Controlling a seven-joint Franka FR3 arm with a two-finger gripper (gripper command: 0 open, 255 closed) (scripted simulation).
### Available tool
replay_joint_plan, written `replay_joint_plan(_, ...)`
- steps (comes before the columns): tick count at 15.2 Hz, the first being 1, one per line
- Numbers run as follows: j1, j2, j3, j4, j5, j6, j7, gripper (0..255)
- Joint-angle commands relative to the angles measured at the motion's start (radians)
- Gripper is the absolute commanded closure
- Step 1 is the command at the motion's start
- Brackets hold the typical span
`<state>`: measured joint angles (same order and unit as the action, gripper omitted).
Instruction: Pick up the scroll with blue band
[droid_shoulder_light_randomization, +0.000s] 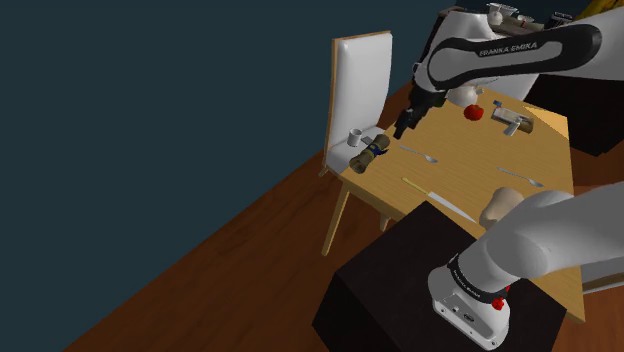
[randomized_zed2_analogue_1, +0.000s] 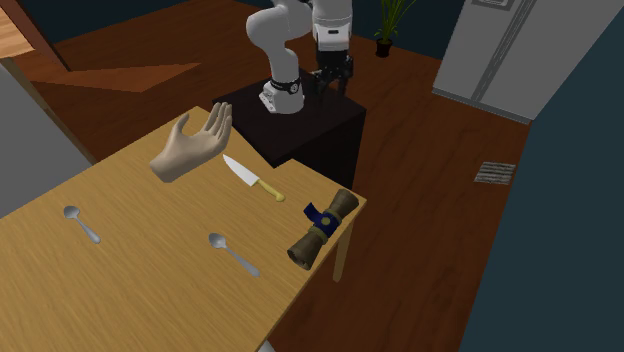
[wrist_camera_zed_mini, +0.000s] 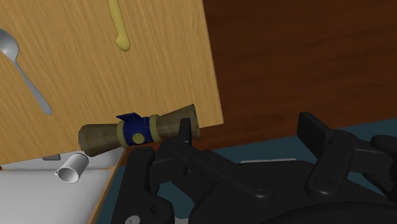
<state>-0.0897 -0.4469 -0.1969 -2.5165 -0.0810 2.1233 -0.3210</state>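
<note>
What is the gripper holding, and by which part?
Nothing. The gripper is open, and the scroll with the blue band lies on the table near its edge, not between the fingers.

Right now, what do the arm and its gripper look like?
The arm has rounded white links with dark joints. A dark band carries white FRANKA EMIKA lettering, and a small red spot sits near the base. The gripper is all black and blocky, with two squared jaws.

knife (wrist_camera_zed_mini: 119, 25): blade past edge | spoon (wrist_camera_zed_mini: 32, 86): bowl clipped | scroll (wrist_camera_zed_mini: 137, 130): partly behind hand (wrist_camera_zed_mini: 248, 126)
</note>
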Motion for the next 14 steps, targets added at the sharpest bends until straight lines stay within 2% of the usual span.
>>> replay_joint_plan(1,-0.003,0.065,-0.029,0.004,0.003,0.061,-0.039,0)
replay_joint_plan(7,-0.006,0.291,-0.115,0.079,0.059,0.203,-0.182,0)
replay_joint_plan(14,-0.036,0.579,-0.160,0.230,0.217,0.310,-0.391,0)
